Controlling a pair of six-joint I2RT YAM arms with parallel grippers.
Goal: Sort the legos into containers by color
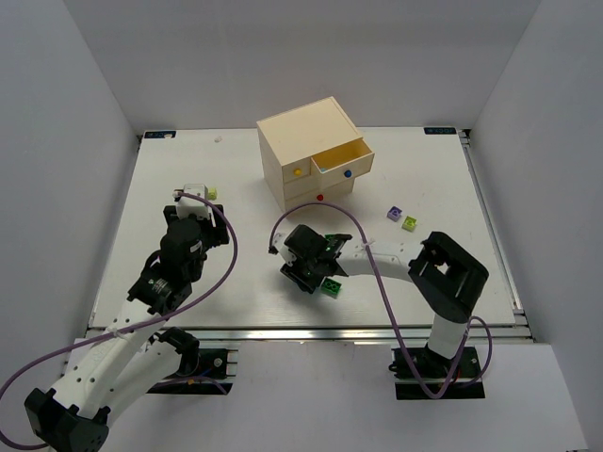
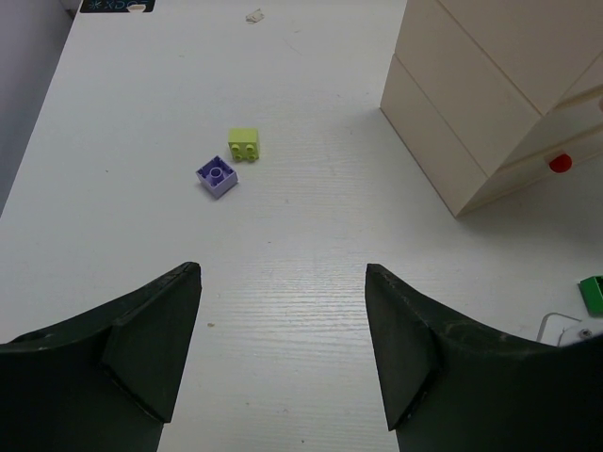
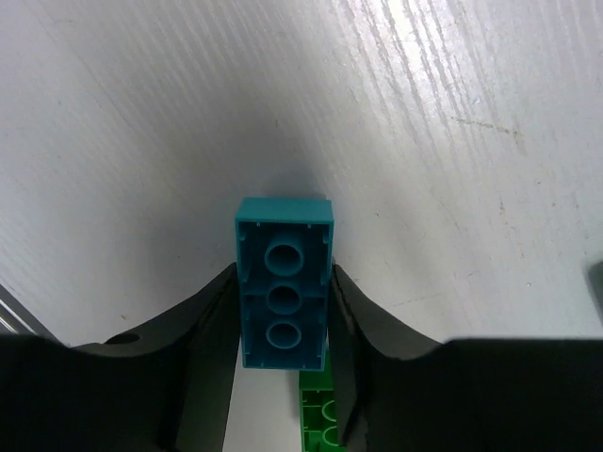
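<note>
Right gripper [image 3: 283,281] pinching teal brick [image 3: 283,221] across its long sides, hollow side up, on the table [image 3: 141,94], well short of the chest [image 1: 306,141]. Green brick [image 3: 318,419] sits right at its near end, so it may drag along or cock the grip on lift. Left gripper [image 2: 283,282] spread, holding nothing.

**Bright, even light; softness only close to the lenses**

Diffuse light from overhead floods the white table [image 1: 452,188] and the cream chest [image 1: 306,141], which casts only a faint shadow at its foot. The overhead view is sharp, and the walls behind the chest lean outward. From the left wrist, the chest's side is crisp while the left gripper's fingers [image 2: 141,348] look soft. From the right wrist, glare streaks the table's grain, a dim shadow surrounds the teal brick [image 3: 283,282], and the right gripper's fingers [image 3: 198,367] blur.
</note>
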